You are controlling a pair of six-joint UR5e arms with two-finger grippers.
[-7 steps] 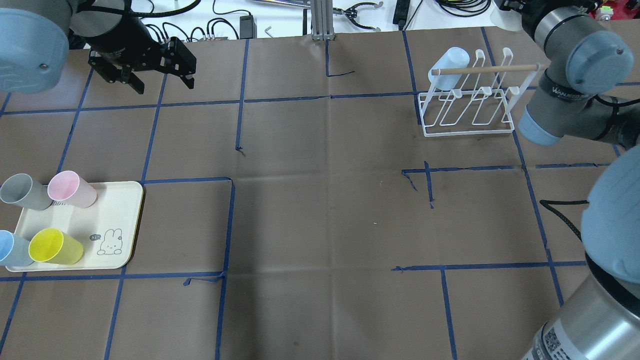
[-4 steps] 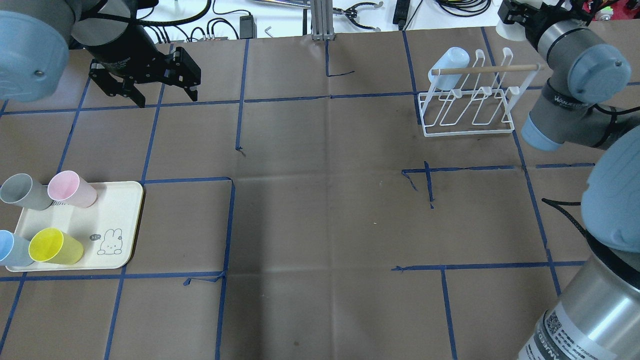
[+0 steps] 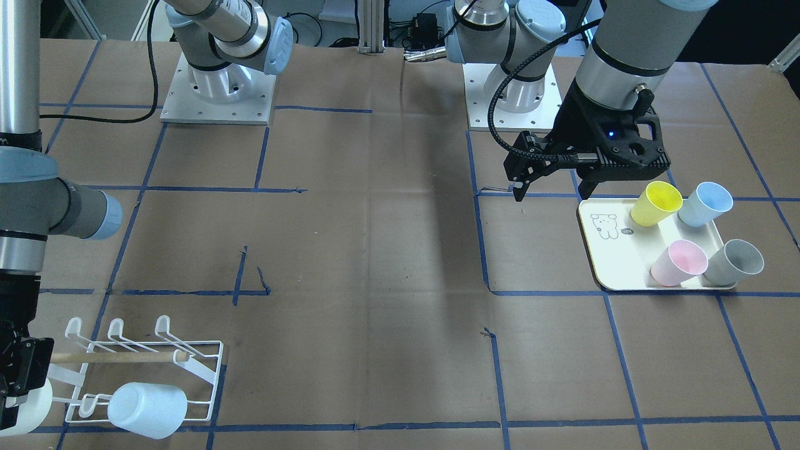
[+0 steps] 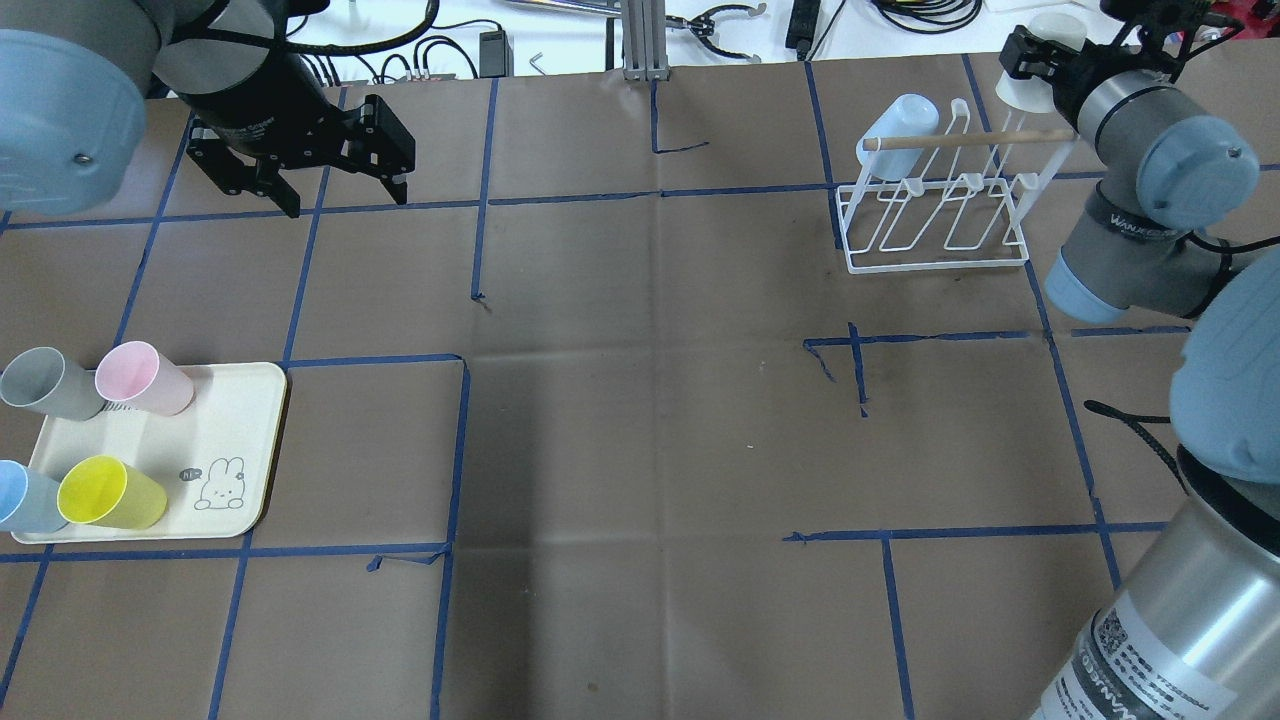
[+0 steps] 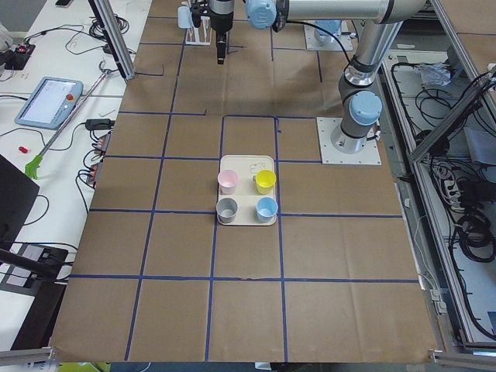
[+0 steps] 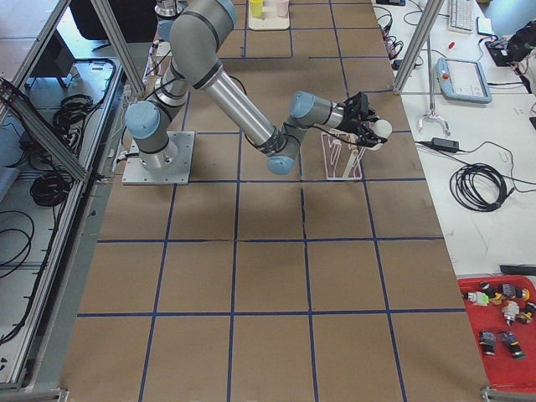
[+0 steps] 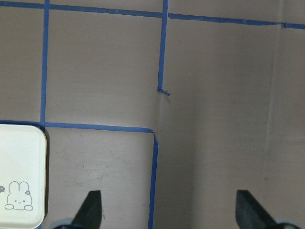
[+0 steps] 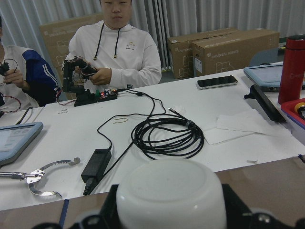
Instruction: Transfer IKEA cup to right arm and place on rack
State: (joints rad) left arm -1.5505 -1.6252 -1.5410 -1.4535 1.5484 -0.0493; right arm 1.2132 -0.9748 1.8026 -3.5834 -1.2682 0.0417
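A white IKEA cup (image 8: 171, 195) sits upside down between the jaws of my right gripper (image 4: 1030, 55), which is shut on it at the far right end of the rack (image 4: 940, 220). From the front, that cup (image 3: 25, 406) hangs just left of the white wire rack (image 3: 144, 350) with its wooden dowel. A pale blue cup (image 4: 900, 120) is hung on the rack's other end. My left gripper (image 4: 345, 200) stands open and empty above the table, beyond the tray. The left wrist view shows its fingertips (image 7: 93, 205) spread wide over bare brown paper.
A cream tray (image 4: 230, 420) at the near left holds grey (image 4: 45, 382), pink (image 4: 145, 378), blue (image 4: 25, 497) and yellow (image 4: 110, 493) cups. Cables and a power brick (image 8: 95, 164) lie on the white table beyond the far edge, where people sit.
My right wrist has swung in toward the rack's right end with the white cup. My left gripper, still open, has shifted slightly right and nearer.
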